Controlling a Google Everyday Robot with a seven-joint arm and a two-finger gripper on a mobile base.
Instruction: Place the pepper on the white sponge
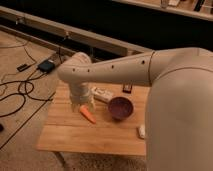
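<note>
**Camera view**

- **Gripper** (82, 106): at the end of the cream arm, pointing down over the left half of the tabletop (75, 136). The fingers are spread wide and hold nothing.
- **Pepper** (88, 115): orange, lying flat on the tabletop just below the fingers, slanting toward the front edge.
- **White sponge** (142, 131): at the right edge near the front corner, partly hidden by the arm and well apart from the pepper.
- **Purple bowl** (120, 107): mid-tabletop, between the pepper and the sponge.
- **White labelled bottle** (102, 94): toward the back edge; not the target.

**Step judged:** grasping the pepper.

**Handling:**
- Descend squarely and close across the pepper's narrow width, near the thicker end.
- Lift above the bowl's rim before moving right.
- Pass in front of the bowl.
</note>
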